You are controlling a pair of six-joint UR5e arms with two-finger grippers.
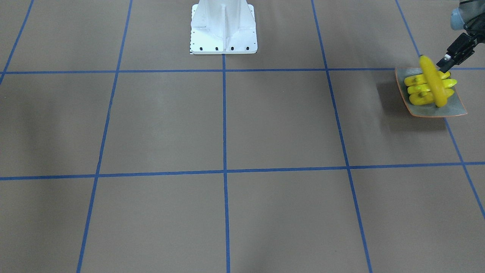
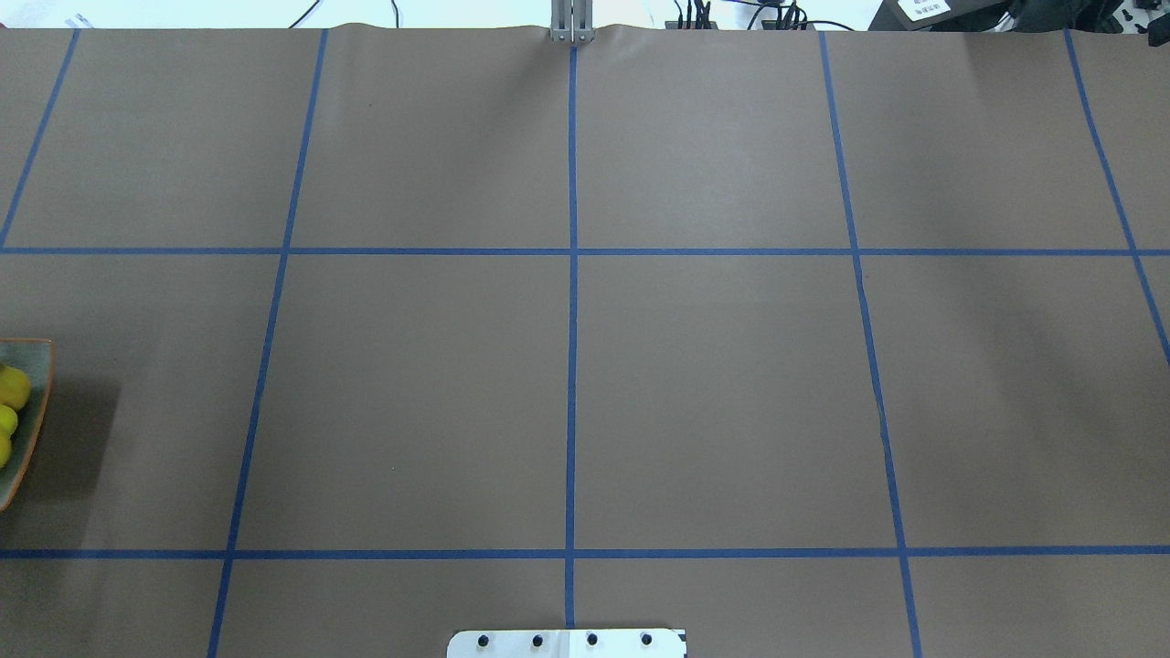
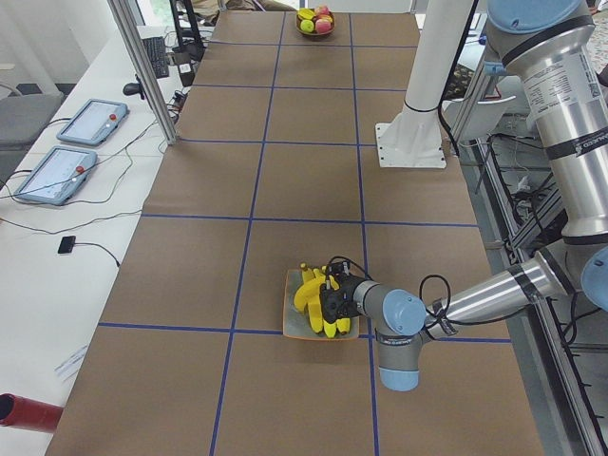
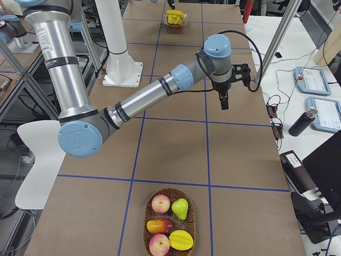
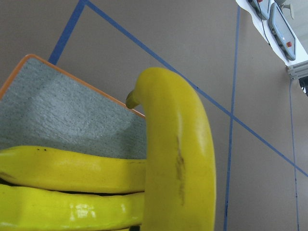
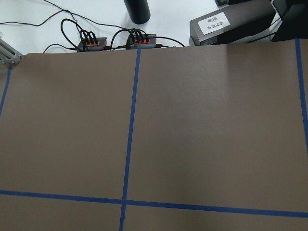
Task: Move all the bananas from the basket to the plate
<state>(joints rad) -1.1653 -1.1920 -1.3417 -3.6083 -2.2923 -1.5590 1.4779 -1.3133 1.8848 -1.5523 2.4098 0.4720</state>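
Observation:
The grey-green plate with its orange rim sits at the table's end on my left side. Three yellow bananas lie side by side on it. A fourth banana crosses over them, tilted, with my left gripper opening at its upper part. In the left wrist view this banana fills the middle, over two others and the plate. The wicker basket stands at the opposite end and shows no bananas. My right gripper hovers over bare table; it is open.
The basket holds two apples, a pear and mango-like fruit. The robot's white base stands at mid-table. Tablets and cables lie on the white side bench. Only the plate's edge shows in the overhead view.

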